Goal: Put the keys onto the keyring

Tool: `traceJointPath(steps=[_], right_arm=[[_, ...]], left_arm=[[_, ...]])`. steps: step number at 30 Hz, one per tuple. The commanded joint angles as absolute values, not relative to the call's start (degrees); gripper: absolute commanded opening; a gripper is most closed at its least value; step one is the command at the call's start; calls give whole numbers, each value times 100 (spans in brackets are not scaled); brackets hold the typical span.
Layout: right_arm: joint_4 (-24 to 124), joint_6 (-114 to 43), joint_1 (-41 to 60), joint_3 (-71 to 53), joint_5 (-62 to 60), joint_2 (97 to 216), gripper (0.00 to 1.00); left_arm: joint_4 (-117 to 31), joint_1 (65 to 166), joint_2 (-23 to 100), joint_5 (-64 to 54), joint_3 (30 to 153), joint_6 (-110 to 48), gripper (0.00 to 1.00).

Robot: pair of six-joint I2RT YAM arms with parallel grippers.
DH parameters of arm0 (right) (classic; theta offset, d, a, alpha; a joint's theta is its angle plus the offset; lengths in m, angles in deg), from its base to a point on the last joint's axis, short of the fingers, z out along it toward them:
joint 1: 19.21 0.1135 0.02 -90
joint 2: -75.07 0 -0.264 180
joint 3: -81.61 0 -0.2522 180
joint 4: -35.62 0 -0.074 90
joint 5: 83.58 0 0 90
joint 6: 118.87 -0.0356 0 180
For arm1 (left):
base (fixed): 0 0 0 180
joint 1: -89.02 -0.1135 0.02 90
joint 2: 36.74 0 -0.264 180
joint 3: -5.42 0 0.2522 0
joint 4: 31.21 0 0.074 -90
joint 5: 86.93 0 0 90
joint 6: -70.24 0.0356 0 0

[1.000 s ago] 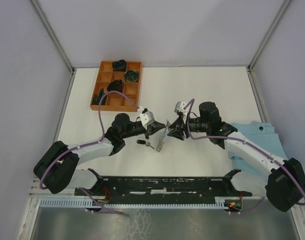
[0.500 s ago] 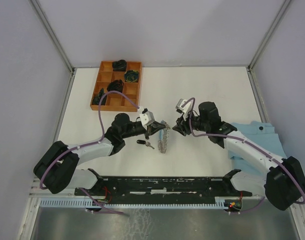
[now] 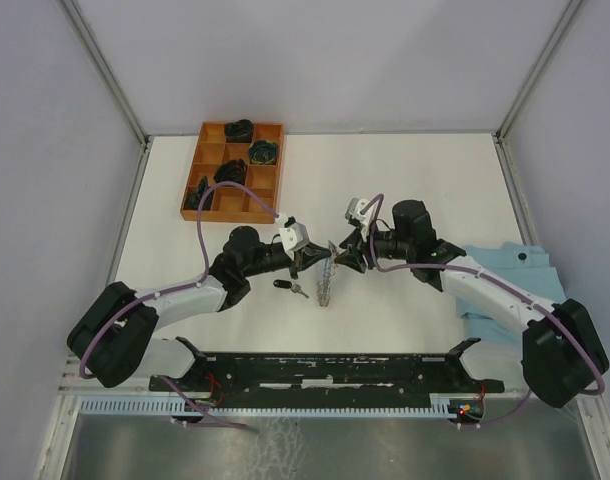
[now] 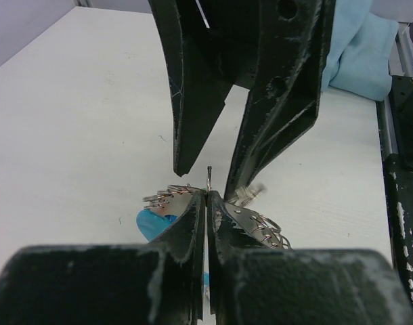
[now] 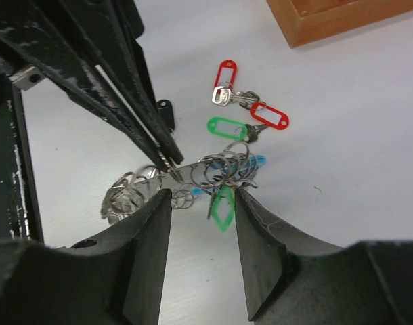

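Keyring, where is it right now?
Top view: the keyring sits mid-table, pinched by the left gripper, with the open right gripper just to its right.

Before right claw (image 5: 201, 196): left claw (image 4: 206, 200), keyring (image 5: 223, 166)

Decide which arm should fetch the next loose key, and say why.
Right, probably. The left hand is shut on the keyring, so it is occupied; the right hand is open and empty, with loose tagged keys lying ahead of it.

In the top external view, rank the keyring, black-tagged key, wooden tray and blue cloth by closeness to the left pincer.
1. keyring, gripped by the left pincer.
2. black-tagged key, on the table just below-left.
3. wooden tray, back left.
4. blue cloth, far right.
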State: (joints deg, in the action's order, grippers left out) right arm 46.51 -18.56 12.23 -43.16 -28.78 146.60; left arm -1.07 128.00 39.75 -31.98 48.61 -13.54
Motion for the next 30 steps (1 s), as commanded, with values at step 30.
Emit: traceJointPath(steps=[30], right_arm=[[6765, 361, 1311, -2751, -3437, 14443, 41]], left_arm=[[-555, 12806, 3746, -3423, 5362, -956, 3]])
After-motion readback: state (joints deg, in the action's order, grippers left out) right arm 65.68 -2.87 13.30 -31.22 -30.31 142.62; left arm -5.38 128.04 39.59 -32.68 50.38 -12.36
